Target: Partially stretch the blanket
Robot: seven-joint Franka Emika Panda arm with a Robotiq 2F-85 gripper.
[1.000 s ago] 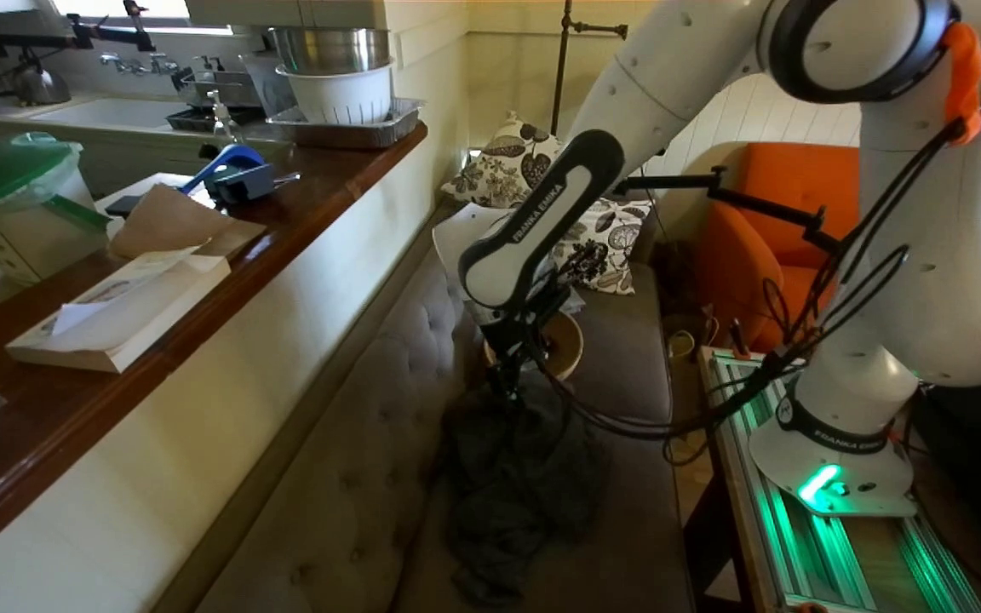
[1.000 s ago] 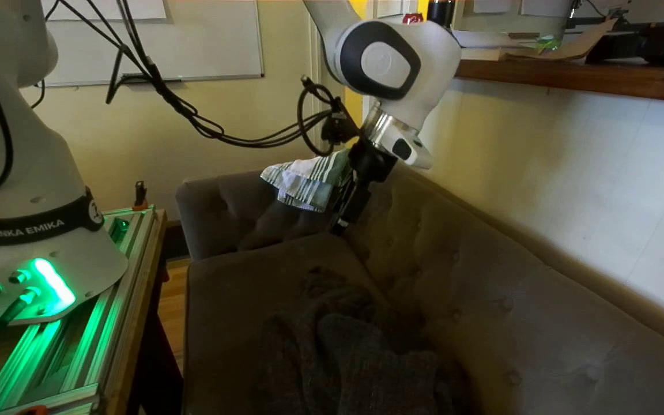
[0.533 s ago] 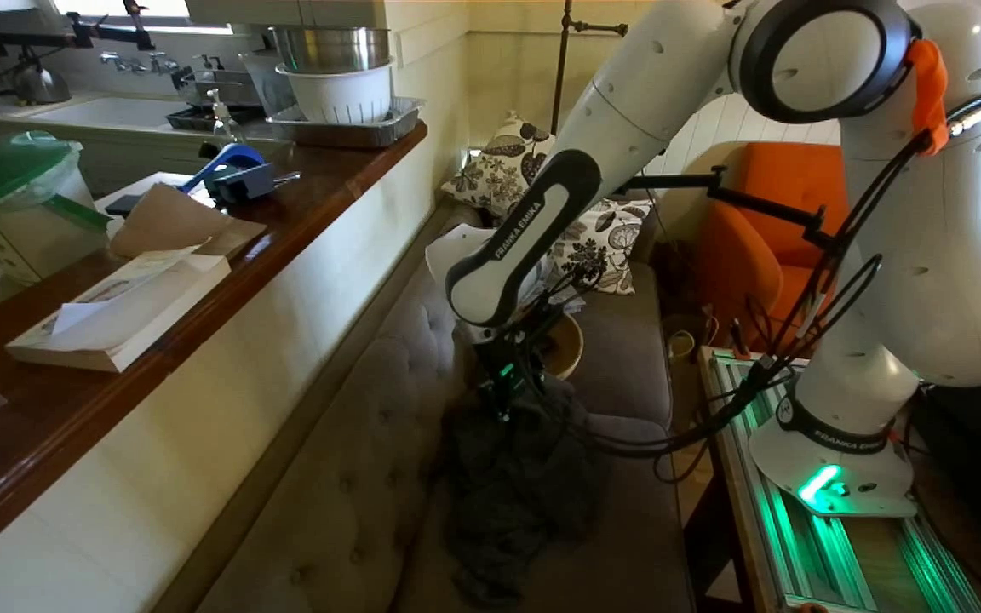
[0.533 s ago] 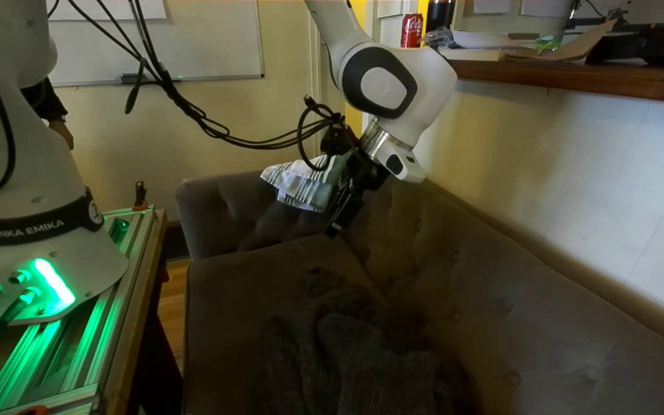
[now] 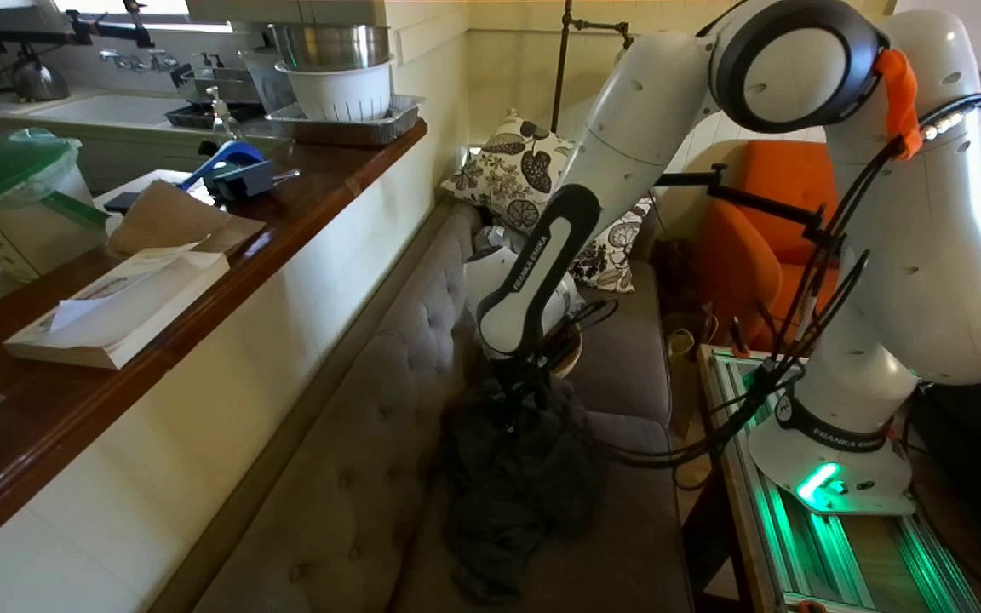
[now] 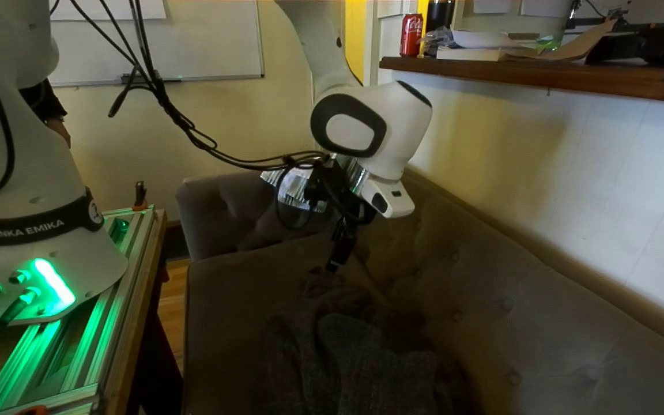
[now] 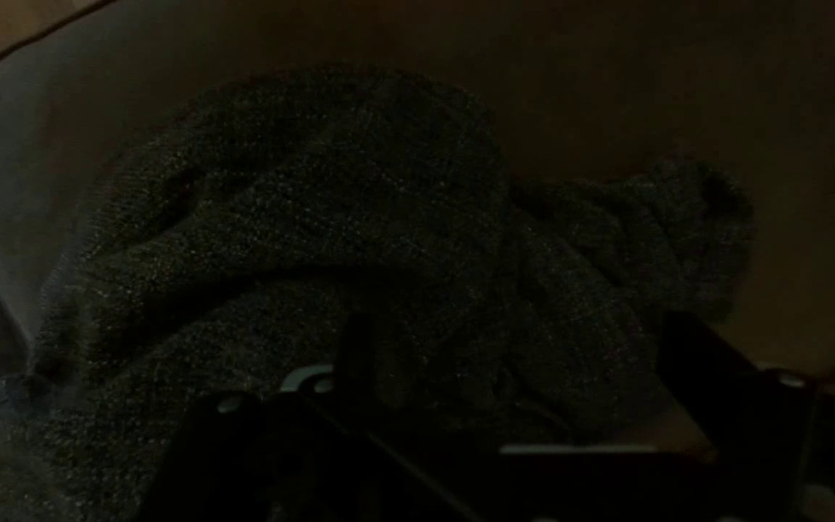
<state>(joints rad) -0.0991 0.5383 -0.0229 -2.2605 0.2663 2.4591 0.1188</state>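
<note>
Blanket (image 5: pixel 524 494): heaped on the sofa (image 5: pixel 639 528), close along the tufted backrest (image 5: pixel 354 460). Plain cloth, dark grey-olive, going nearly black in its hollows. In an exterior view it makes a long rumpled pile, broad at the far end, drawn in to a ruffled tail at the near end. A round tan bowl (image 5: pixel 573 356), partly hidden, sits past the broad end.

In an exterior view the blanket (image 6: pixel 361 357) shows a rounded lobe amid slack folds, with a small crumpled tip at its far end; the flank toward the backrest sinks into shadow, outline hard to follow, and the view's lower edge cuts the near part off.

Wrist view, dim: weave coarse and nubby, flecked with paler specks. One thick fold arches across the upper middle; under it a deep dark crease curves. To the right the cloth narrows, then ends in a small bunched, pleated lump. Lower left, a paler, slightly bluish bulge.

Gripper (image 7: pixel 515 333): released, jaws wide apart, blanket in sight between them. It points down over the heap; I can't make out whether the tips touch the cloth.
</note>
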